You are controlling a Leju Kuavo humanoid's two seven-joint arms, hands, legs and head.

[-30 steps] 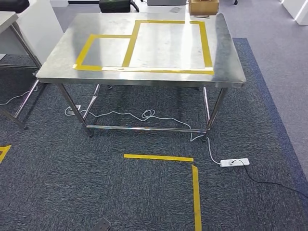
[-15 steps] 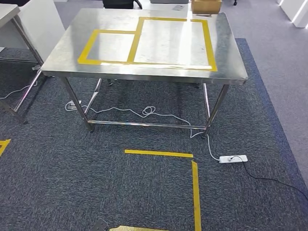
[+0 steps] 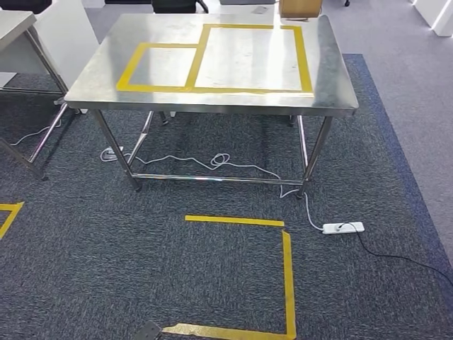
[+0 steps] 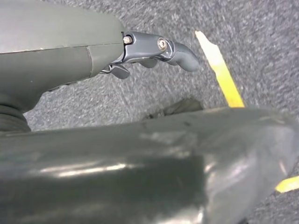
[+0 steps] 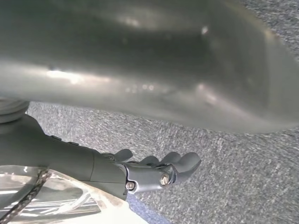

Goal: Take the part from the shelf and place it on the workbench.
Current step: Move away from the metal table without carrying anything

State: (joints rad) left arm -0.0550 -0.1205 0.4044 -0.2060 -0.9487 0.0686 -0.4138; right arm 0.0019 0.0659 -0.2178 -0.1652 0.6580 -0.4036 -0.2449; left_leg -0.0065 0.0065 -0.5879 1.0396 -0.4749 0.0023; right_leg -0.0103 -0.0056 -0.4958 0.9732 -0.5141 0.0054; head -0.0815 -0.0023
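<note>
The steel workbench [image 3: 331, 71] stands ahead in the head view, its top marked with a large yellow tape rectangle [image 3: 306, 57] and a smaller one [image 3: 128, 71] beside it. Nothing lies inside either outline. My left hand [image 4: 155, 49] hangs over the grey carpet with its fingers stretched out and nothing in them. My right hand [image 5: 148, 170] also hangs low, empty, with clear plastic in view beside it.
A white power strip [image 3: 342, 228] and its cable [image 3: 216, 163] lie on the carpet under and beside the bench. Yellow floor tape [image 3: 288, 276] marks a corner in front of it. A cardboard box [image 3: 300, 7] sits at the far edge. Another table [image 3: 16, 21] stands left.
The camera has moved: the whole scene has slid a little, and a further strip of yellow floor tape has come into view at the bottom.
</note>
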